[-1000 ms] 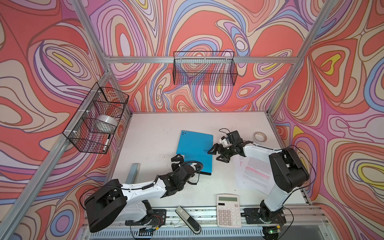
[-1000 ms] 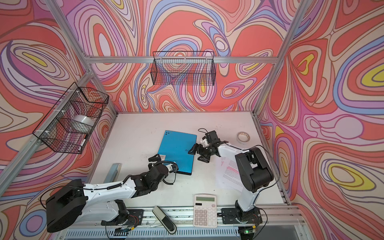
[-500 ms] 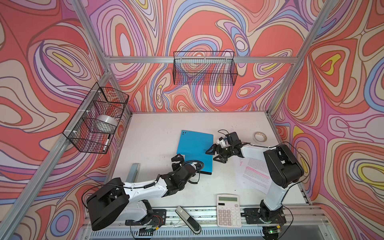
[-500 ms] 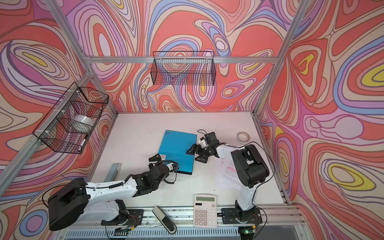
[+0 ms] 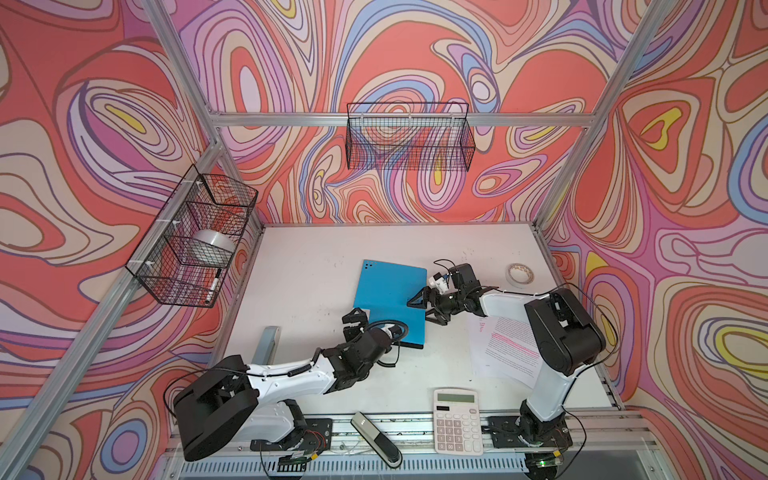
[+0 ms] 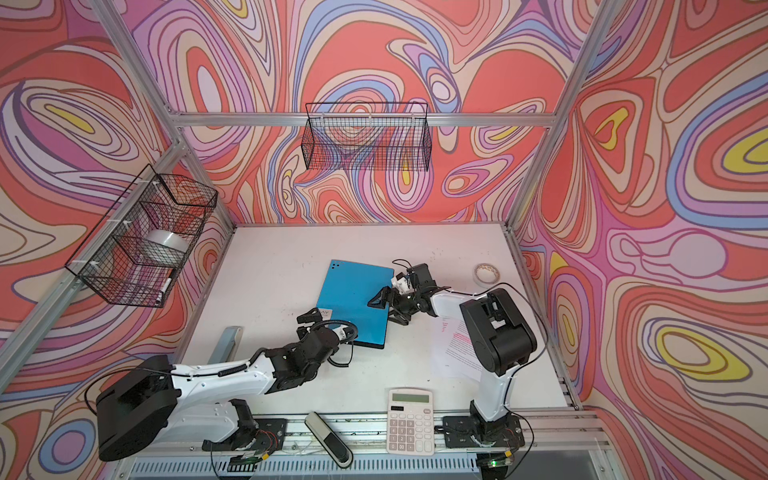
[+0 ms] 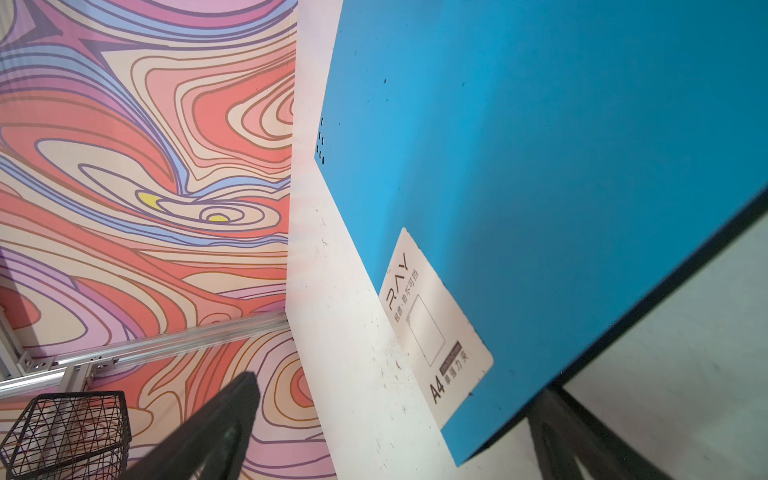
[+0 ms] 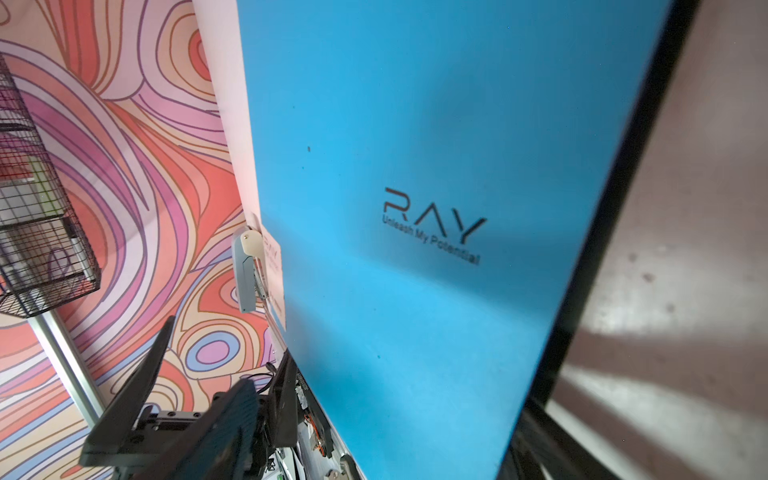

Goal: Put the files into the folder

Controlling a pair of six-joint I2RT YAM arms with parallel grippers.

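Both splayed: left gripper (image 5: 358, 322), right gripper (image 5: 424, 311); folder (image 5: 386, 291) "RAY Unleash My Potential", label (image 7: 432, 320) "A4".

A thin blue plastic folder (image 5: 386, 299) lies flat in the middle of the white table (image 5: 307, 266). The white printed paper sheets (image 5: 507, 349) lie to its right (apart from it), a white plastic calculator (image 5: 458, 422) in front of them at the front edge, a pale tape roll (image 5: 520, 274) behind them.
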